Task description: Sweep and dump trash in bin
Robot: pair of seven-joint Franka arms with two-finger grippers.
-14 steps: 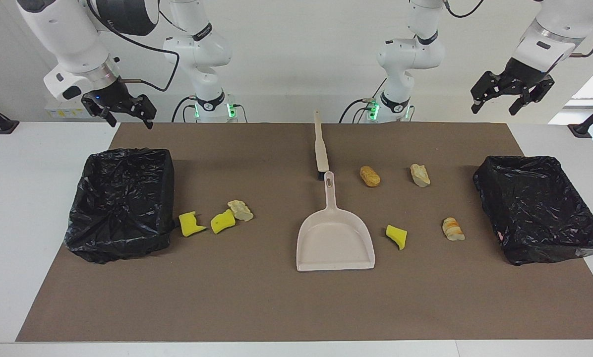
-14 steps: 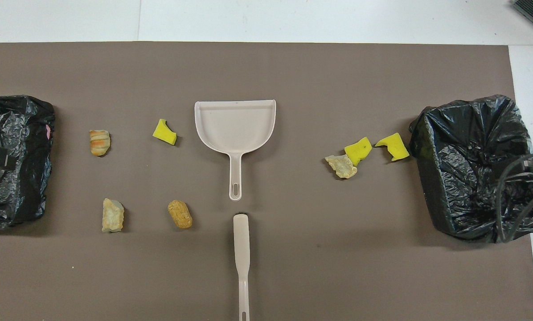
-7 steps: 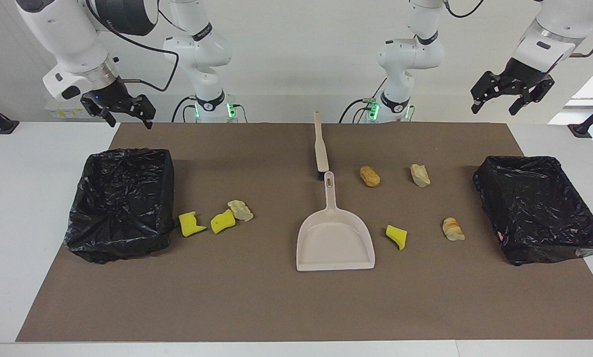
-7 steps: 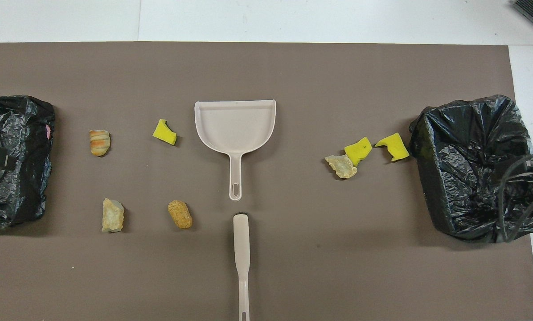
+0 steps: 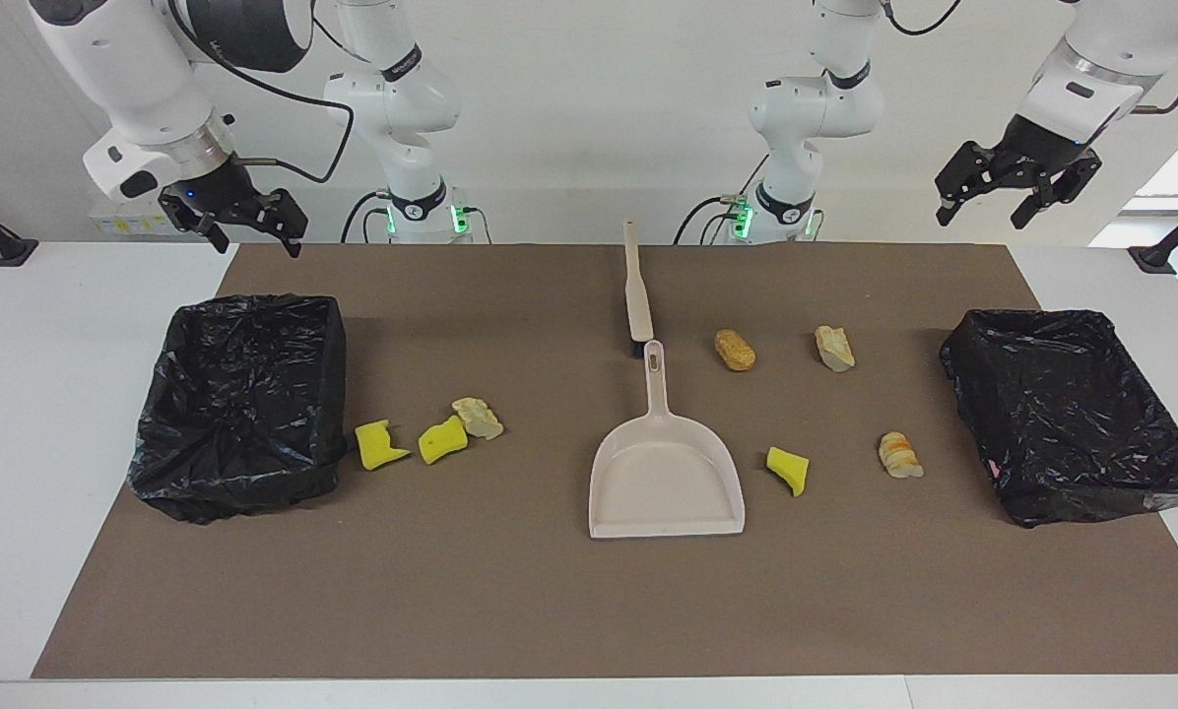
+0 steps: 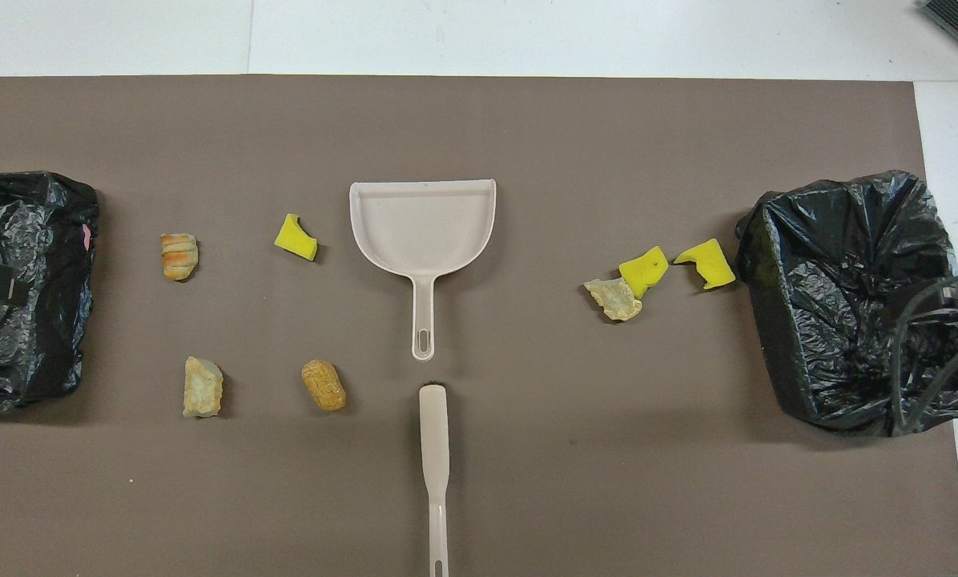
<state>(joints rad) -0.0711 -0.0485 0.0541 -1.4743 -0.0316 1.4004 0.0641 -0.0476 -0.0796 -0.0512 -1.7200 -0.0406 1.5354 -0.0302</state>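
Seven small bits of trash lie scattered on the brown mat, none of them gathered.

Two bright yellow sponge chunks and a pale beige crumpled lump sit together just beside the black-bagged bin at the right arm's end. A third yellow sponge chunk lies just beside the beige plastic dustpan in the middle. An orange-brown oval lump, a tan lump and an orange-streaked beige lump lie toward the second black-bagged bin at the left arm's end. A beige long-handled brush lies nearer to the robots than the dustpan, in line with its handle. The right gripper waits raised above the bin at its end, fingers spread, holding nothing. The left gripper waits raised above its own end, likewise released and empty.
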